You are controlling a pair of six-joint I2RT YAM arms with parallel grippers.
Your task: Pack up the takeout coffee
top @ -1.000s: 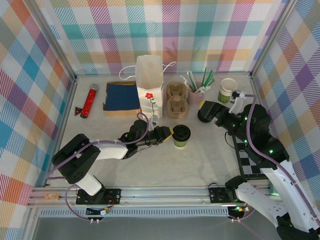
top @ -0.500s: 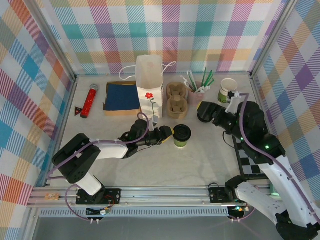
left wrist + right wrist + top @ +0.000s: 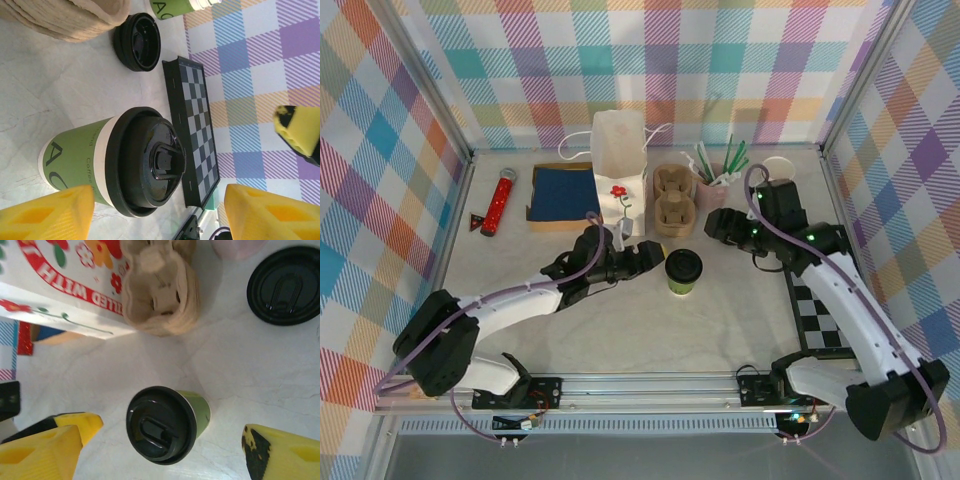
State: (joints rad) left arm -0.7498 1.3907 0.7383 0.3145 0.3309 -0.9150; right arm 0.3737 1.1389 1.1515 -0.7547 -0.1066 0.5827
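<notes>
Coffee (image 3: 683, 271) stands upright, ungripped, near the bench (image 3: 620, 330) centre — left pincer (image 3: 648, 257) apart just beside it, right pincer (image 3: 713, 230) spread above, apparently poised to lift it.

Seen from above, the takeout coffee (image 3: 683, 271) stood on the table (image 3: 650, 330) with bare surface from its 4 o'clock round to 8 o'clock, right to the near rail. At its 9 o'clock the left gripper (image 3: 650, 258), jaws apart, crowded close against it. The pulp carrier (image 3: 672, 200) blocked 12 o'clock, and the tall white bag (image 3: 619, 185) walled off 11 o'clock. The right gripper (image 3: 718, 228), jaws wide, hung at 1 o'clock, with the straw holder (image 3: 713, 188) behind it. A spare black lid (image 3: 286, 285) lay flat beside the carrier. The checkered board (image 3: 820, 310) lay low at 4 o'clock, well apart. Directly above the cup was free.
</notes>
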